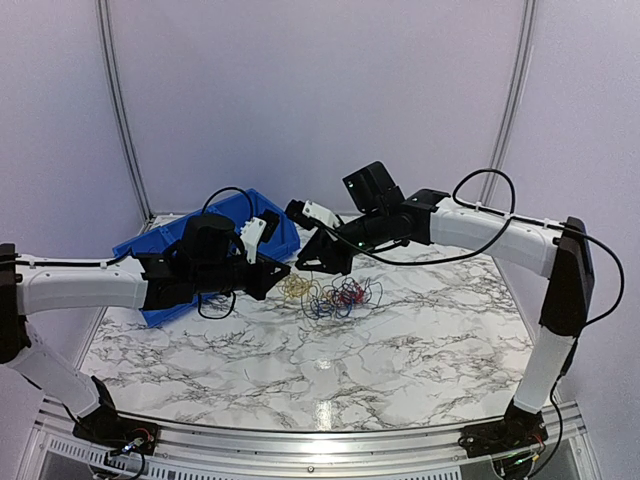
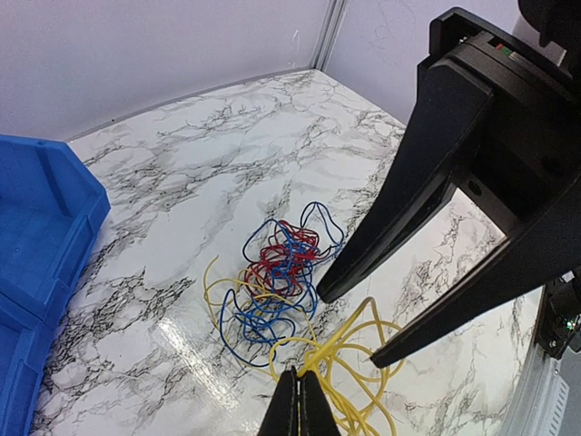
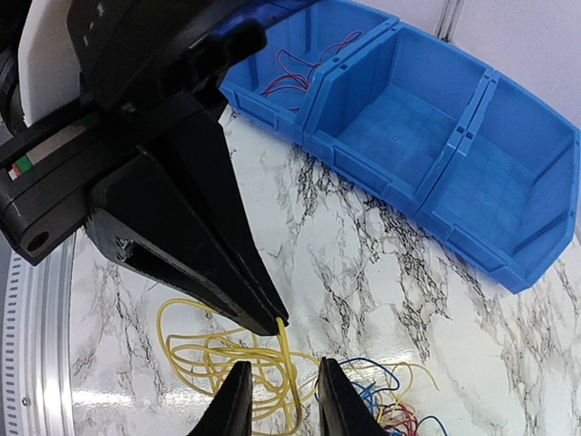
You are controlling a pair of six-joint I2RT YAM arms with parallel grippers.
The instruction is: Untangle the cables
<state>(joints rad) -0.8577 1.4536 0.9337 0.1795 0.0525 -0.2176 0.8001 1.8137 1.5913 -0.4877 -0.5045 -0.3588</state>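
Top external: cables (image 1: 332, 293) lie mid-table, with the left gripper (image 1: 286, 271) at their 9 o'clock and the right gripper (image 1: 320, 268) at 11.

Left wrist: left gripper is pinched tight on a yellow strand (image 2: 304, 361), likely to draw it free.

Right wrist: right gripper straddles that strand with its fingers apart, probably readying a counter-hold.

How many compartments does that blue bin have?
3, seen from the right wrist: the leftmost compartment, holding red wires, then the middle compartment, then the rightmost compartment. The left arm may hide more.
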